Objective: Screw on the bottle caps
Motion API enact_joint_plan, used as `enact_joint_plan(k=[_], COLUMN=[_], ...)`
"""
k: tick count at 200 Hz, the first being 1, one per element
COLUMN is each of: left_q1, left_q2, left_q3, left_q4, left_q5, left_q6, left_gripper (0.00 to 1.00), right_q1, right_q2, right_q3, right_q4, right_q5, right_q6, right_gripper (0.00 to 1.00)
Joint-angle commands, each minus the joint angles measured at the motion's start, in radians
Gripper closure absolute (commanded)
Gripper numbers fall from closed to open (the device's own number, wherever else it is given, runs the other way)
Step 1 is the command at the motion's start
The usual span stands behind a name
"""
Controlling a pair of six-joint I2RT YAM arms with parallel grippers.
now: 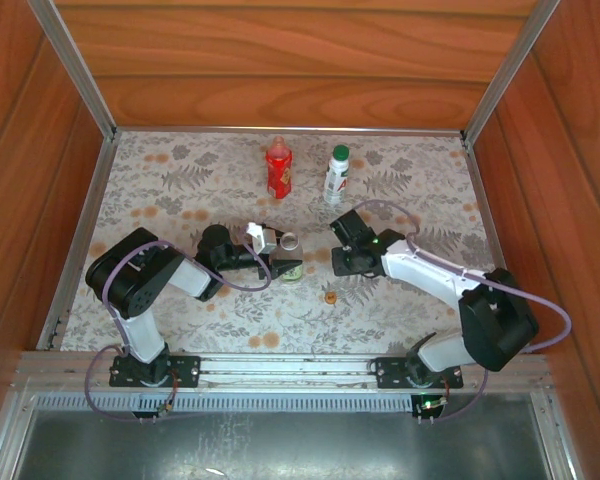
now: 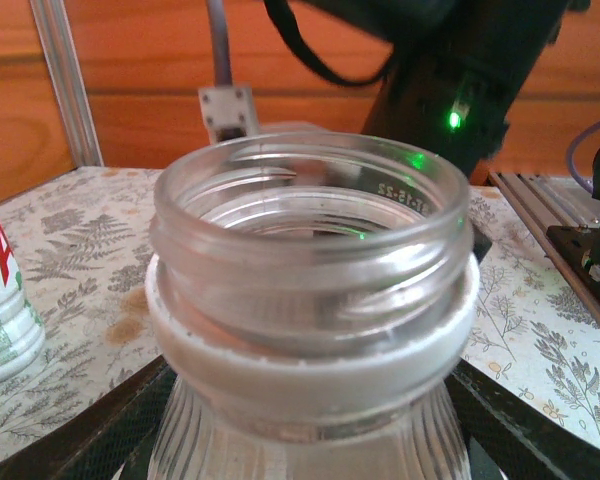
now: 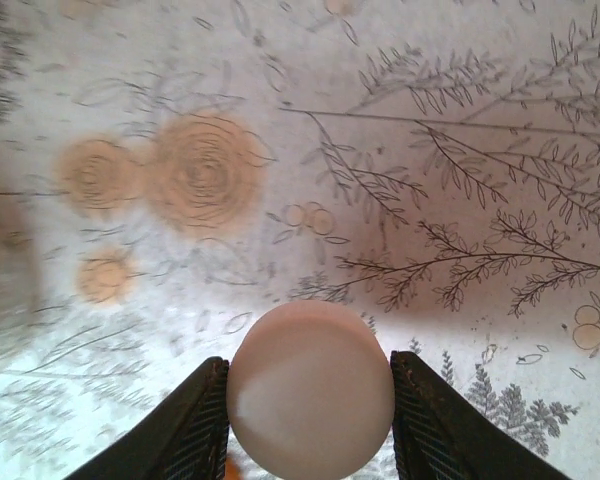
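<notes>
White cap (image 3: 310, 405) seated between right gripper (image 3: 310, 372) jaws, pinched both sides. Clear bottle (image 2: 310, 250), mouth uncapped, clamped between left gripper (image 2: 315, 405) jaws.

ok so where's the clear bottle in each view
top external: clear bottle mid-table, in the left gripper.
left wrist: clear bottle close up, open mouth centre.
right wrist: white cap in the right gripper instead.
shared landmark: floral tablecloth.

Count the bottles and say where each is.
3. The red bottle and the white bottle stand near the far edge; the clear bottle is in the left hand. None seems hidden.
</notes>
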Motion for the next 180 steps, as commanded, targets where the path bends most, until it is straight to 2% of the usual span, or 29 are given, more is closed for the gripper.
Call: enact_joint_plan(k=[1, 38, 108, 180], left_q1=[0.008, 0.008, 0.008, 0.009], left_q2=[-0.002, 0.0, 0.003, 0.012], left_q3=[-0.002, 0.0, 0.005, 0.011], left_q4=[-0.047, -0.047, -0.049, -0.049], left_q5=[0.025, 0.025, 0.027, 0.035], left_q6=[0.011, 0.011, 0.011, 0.011], left_gripper=[0.35, 0.35, 0.35, 0.35], right_q1=[0.019, 0.036, 0.132, 0.22], right_q2=[-0.018, -0.022, 0.052, 0.175], right_q3=[0.098, 0.265, 0.608, 0.805], right_q4=[-0.207, -0.345, -0.502, -0.545], right_q5=[-0.068, -0.128, -0.096, -0.101], right_q6=[-0.032, -0.061, -0.133, -0.204], right_gripper=[0.57, 0.57, 0.57, 0.56])
